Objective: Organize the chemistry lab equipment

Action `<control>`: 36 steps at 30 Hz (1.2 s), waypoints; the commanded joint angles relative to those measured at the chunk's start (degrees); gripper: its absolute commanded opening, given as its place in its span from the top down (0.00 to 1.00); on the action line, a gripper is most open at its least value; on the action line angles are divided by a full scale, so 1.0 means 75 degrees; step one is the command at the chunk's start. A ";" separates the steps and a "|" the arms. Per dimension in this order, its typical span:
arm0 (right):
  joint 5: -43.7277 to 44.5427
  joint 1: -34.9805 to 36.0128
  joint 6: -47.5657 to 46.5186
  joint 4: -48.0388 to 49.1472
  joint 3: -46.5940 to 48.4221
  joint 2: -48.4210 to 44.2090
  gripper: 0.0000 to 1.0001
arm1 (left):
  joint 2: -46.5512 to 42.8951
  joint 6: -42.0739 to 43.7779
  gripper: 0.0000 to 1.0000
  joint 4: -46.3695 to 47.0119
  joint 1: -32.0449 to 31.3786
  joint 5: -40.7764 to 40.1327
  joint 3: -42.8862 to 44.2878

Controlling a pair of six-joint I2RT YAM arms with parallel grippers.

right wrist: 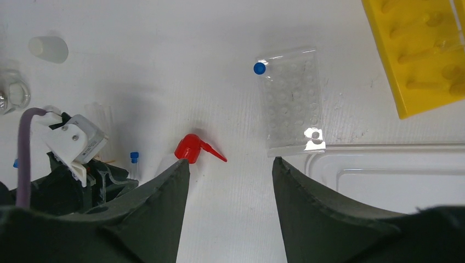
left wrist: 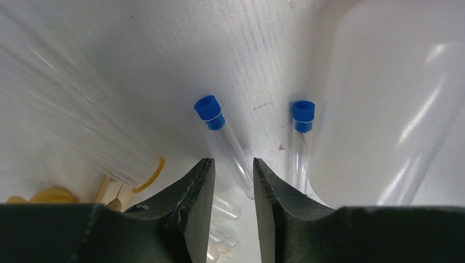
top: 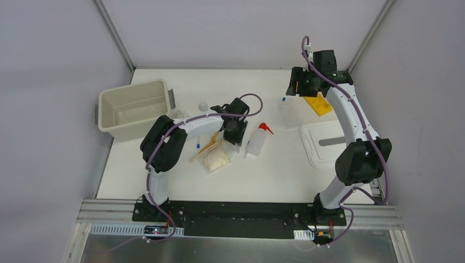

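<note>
Straddling a blue-capped tube (left wrist: 227, 139) on the table (left wrist: 164, 55), the left tool (left wrist: 234, 164) stood nearly closed, though whether it truly pinched the tube could not be told. It needed a centred squeeze, clear of the second tube (left wrist: 301, 137) just outside one jaw; the right tool (right wrist: 230, 164) hung open, empty.
</note>
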 commanded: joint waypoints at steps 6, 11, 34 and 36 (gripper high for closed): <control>-0.0224 -0.0066 0.0209 0.0003 0.0004 -0.0277 0.40 | 0.0502 -0.0375 0.68 -0.0348 -0.0208 -0.0506 0.0398; -0.0333 -0.0074 0.0322 -0.0027 -0.0019 -0.0285 0.40 | 0.0740 -0.0404 0.81 -0.0885 -0.0218 -0.1046 0.0845; -0.6058 0.0441 0.3150 0.0570 -0.1262 -0.1408 0.41 | -0.3616 0.1224 1.00 0.0961 -0.0301 0.1414 -0.0579; -0.6220 0.0803 0.3322 0.0761 -0.1458 -0.1496 0.41 | -0.3835 0.1331 1.00 0.1107 -0.0352 0.1539 -0.0699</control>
